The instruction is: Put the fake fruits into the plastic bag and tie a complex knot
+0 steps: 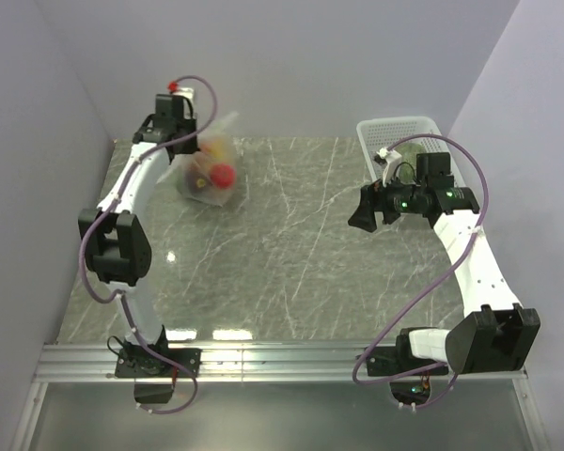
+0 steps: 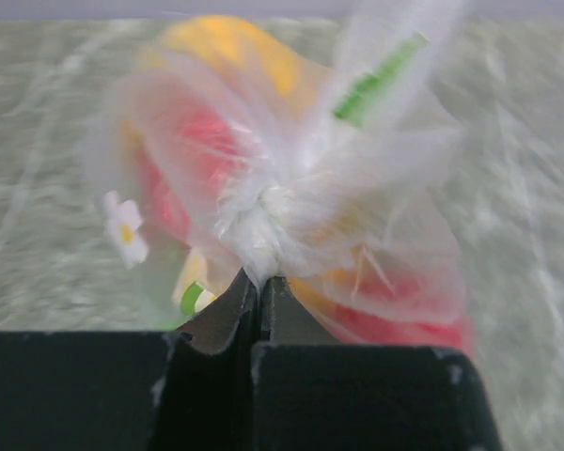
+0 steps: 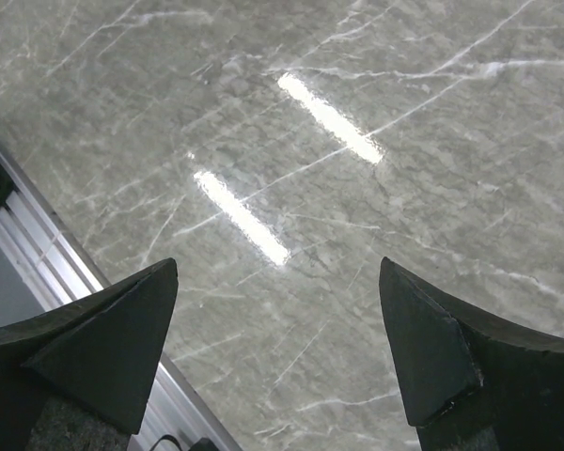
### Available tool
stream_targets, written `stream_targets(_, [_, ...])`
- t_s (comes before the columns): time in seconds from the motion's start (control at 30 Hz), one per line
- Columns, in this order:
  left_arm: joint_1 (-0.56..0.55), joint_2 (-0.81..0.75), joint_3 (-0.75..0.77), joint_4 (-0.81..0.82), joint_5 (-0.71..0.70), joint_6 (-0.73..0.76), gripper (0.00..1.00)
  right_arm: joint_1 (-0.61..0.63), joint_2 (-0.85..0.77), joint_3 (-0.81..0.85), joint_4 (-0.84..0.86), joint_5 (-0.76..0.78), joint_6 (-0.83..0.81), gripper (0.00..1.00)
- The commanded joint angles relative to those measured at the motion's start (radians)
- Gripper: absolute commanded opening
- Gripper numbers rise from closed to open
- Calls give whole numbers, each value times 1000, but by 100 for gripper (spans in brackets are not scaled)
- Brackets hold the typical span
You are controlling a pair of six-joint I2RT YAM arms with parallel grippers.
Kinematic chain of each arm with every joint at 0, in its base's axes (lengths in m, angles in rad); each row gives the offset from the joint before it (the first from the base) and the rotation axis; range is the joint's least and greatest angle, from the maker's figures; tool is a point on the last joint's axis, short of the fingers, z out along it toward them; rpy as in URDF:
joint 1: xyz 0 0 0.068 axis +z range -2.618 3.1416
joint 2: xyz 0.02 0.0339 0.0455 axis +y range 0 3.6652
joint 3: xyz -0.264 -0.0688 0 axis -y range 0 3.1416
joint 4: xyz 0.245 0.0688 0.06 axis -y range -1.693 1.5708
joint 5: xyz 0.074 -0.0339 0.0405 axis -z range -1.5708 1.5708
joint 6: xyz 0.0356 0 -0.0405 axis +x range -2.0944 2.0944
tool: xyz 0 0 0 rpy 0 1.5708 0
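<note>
The plastic bag (image 1: pixel 210 178) is at about 10 o'clock above the surface (image 1: pixel 291 244), and the fake fruits (image 1: pixel 223 175) are inside it. The left hand (image 2: pixel 261 284) is pinched tight on the twisted neck of the bag. The right hand (image 3: pixel 277 348) stands wide apart, holding nothing, at about 3 o'clock, near the white basket (image 1: pixel 395 122).

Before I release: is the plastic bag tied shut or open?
Tied shut: the plastic bag gathers into a knot held by the left gripper.
</note>
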Motion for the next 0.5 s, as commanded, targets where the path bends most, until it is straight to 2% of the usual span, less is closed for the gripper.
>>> stream_targets(0.0, [34, 22, 77, 100, -104, -81, 0, -9, 6, -17, 61, -28, 27, 95])
stream_targets(0.17, [66, 123, 87, 145, -171, -133, 3, -8, 34, -27, 112, -53, 73, 95])
stream_targets(0.23, [89, 178, 112, 163, -181, -143, 12, -6, 42, -27, 118, -54, 79, 96])
stream_targets(0.27, [97, 195, 122, 161, -164, -134, 30, -6, 45, -27, 121, -50, 84, 96])
stream_targets(0.3, [106, 210, 135, 155, -161, -124, 41, -6, 45, -27, 123, -45, 85, 96])
stream_targets(0.33, [111, 230, 164, 146, -120, -112, 61, -6, 46, -27, 126, -38, 88, 97])
stream_targets(0.4, [113, 235, 190, 97, -25, -68, 83, -6, 45, -22, 137, -19, 110, 98])
stream_targets(0.43, [113, 214, 195, 80, 17, -54, 99, -6, 42, -15, 140, -12, 119, 98])
stream_targets(0.47, [113, 198, 195, 53, 43, -42, 99, -6, 40, -10, 141, -5, 140, 99])
